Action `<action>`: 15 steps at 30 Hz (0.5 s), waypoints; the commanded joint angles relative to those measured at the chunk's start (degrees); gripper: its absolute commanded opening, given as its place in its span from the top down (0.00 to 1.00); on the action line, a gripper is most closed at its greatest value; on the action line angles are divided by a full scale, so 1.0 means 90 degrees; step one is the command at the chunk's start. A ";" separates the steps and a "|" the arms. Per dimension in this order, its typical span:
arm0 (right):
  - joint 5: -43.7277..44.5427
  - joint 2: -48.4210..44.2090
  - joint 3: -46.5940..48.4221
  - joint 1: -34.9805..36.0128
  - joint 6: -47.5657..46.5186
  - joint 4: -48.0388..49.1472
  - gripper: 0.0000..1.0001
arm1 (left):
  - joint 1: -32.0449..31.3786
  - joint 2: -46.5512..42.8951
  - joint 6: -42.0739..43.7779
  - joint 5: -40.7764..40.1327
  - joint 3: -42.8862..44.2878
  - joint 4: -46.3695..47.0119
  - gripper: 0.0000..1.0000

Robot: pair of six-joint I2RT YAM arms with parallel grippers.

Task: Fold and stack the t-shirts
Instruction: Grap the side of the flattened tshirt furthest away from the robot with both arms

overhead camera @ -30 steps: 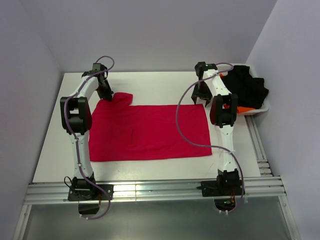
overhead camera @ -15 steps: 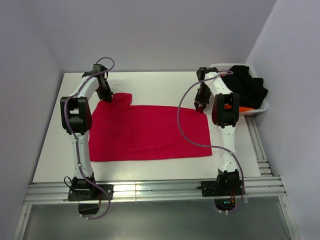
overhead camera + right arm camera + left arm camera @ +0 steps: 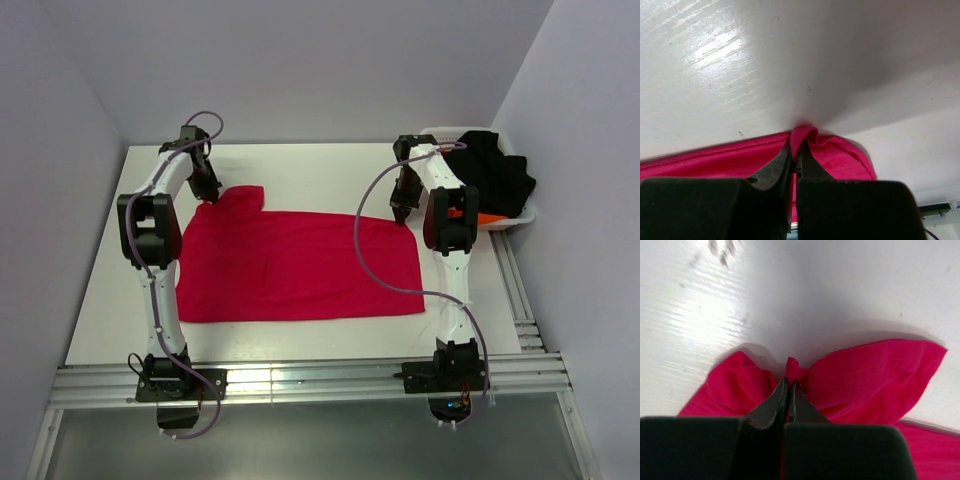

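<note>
The crimson t-shirt (image 3: 300,265) lies lengthwise across the bench (image 3: 300,170); left fingers (image 3: 772,404) pinch its far-left sleeve, right fingers (image 3: 778,164) apparently its far-right corner.

Your right end effector (image 3: 796,145) has come down on the crimson t-shirt's (image 3: 300,265) far right corner and pinched shut on it. Your left end effector (image 3: 789,386) has shifted slightly left.

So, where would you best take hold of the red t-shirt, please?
At its two far corners, from above: the red t-shirt lies flat and wide, so only a pinched-up edge offers purchase. The left gripper and right gripper are shut there.
</note>
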 commanded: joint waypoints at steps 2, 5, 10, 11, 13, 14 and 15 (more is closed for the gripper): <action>0.0766 0.0025 0.0167 -0.0206 0.0152 -0.0460 1.00 | 0.0149 -0.0197 -0.0022 -0.0143 0.0633 -0.0097 1.00; 0.0688 -0.0053 0.0226 -0.0206 0.0161 -0.0372 1.00 | 0.0168 -0.0100 -0.0031 -0.0143 0.0849 -0.0127 1.00; 0.0493 -0.0248 0.0060 -0.0206 0.0239 -0.0070 1.00 | 0.0314 -0.0041 -0.0129 -0.0065 0.1005 -0.0147 1.00; 0.0454 -0.0326 0.0050 -0.0206 0.0249 -0.0040 1.00 | 0.0412 -0.0070 -0.0139 -0.0065 0.0995 -0.0137 1.00; 0.0395 -0.0424 -0.0028 -0.0206 0.0288 0.0077 1.00 | 0.0452 -0.0128 -0.0187 -0.0065 0.0985 -0.0098 1.00; 0.0337 -0.0550 -0.0057 -0.0206 0.0288 0.0107 1.00 | 0.0490 -0.0148 -0.0178 0.0032 0.0976 -0.0107 1.00; 0.0327 -0.0600 -0.0096 -0.0196 0.0269 0.0146 1.00 | 0.0501 -0.0206 -0.0188 0.0023 0.0976 -0.0107 1.00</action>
